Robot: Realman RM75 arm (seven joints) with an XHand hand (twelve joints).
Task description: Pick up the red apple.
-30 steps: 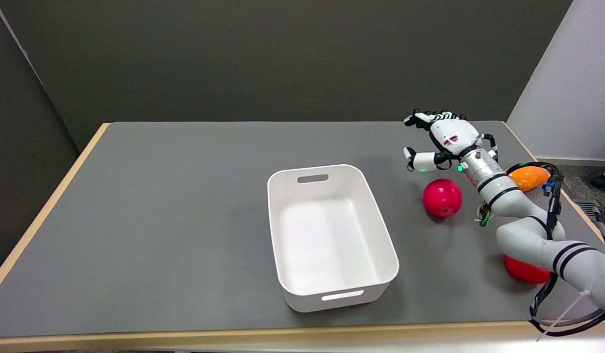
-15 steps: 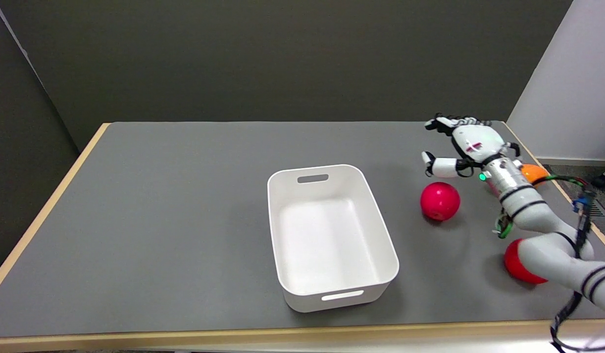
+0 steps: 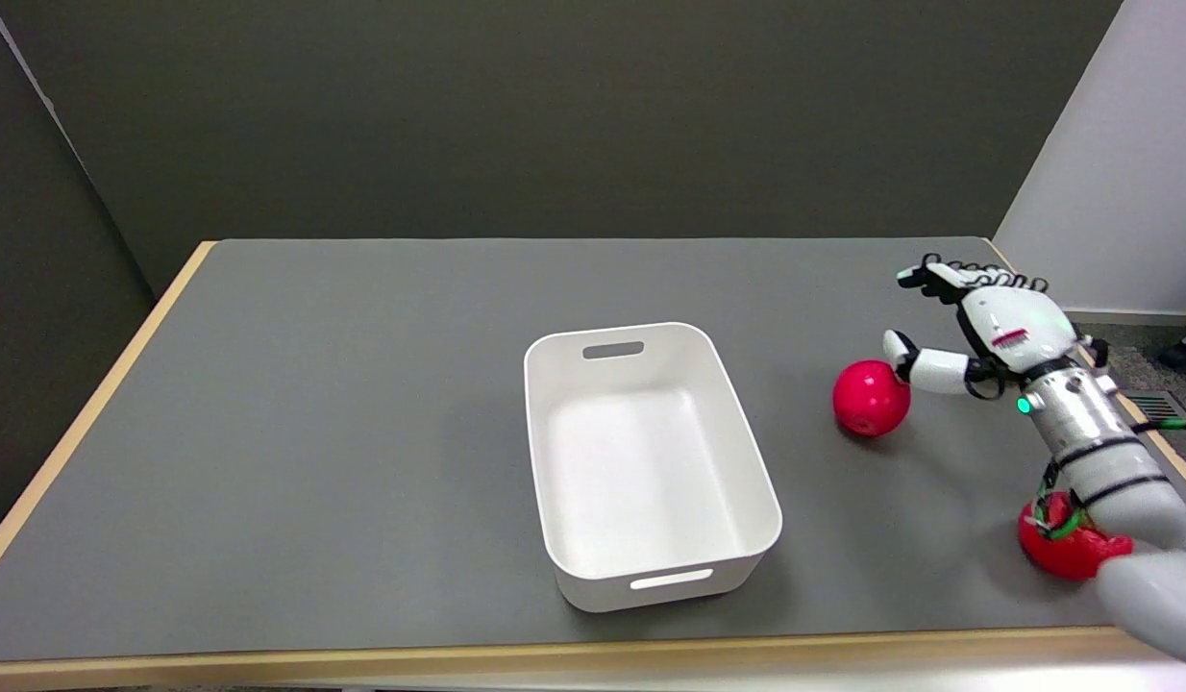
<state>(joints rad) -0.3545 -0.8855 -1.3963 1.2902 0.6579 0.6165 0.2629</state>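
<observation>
1. At about three o'clock on the tabletop [image 3: 362, 384], the apple [image 3: 870, 398] is sitting free on the grey surface, just right of the white bin [image 3: 564, 557].
2. The robot hand [image 3: 987, 327] is hanging at the apple's two o'clock side with its fingers spread apart and holding nothing; its thumb tip looks to be at or just beside the fruit's upper right edge, though contact cannot be told.
3. The palm is facing toward the apple, probably so the fingers can wrap over its top while the thumb is closing from the side.
4. The apple is looking smooth, round and glossy pinkish-red, with a small dark mark low on its front; it is likely to roll if nudged.
5. A second red fruit [image 3: 1064, 553] is lying at about five o'clock, partly hidden under the forearm, well apart from the apple.
</observation>
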